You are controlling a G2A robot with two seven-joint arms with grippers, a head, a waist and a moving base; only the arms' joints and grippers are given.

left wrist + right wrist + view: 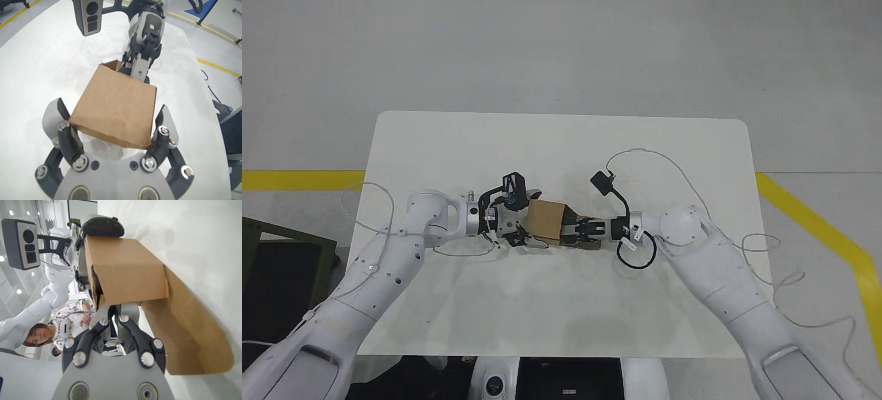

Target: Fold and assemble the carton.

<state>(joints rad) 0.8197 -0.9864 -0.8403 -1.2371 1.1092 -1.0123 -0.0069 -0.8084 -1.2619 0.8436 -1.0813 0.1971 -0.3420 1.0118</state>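
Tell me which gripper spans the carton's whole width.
The left gripper: fingers spread to both carton sides; the right gripper has them close together at its open end.

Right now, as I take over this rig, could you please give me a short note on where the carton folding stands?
Left gripper: fingers spread open at both sides of the carton at one end.
Right gripper: shut on a wall at the carton's opposite, open end.
The carton is between the two grippers over the middle of the table.
Done: the body is squared up into a box shape.
Left to do: the long flap at the right gripper's end hangs open and needs folding in. I cannot tell whether the other end is closed.
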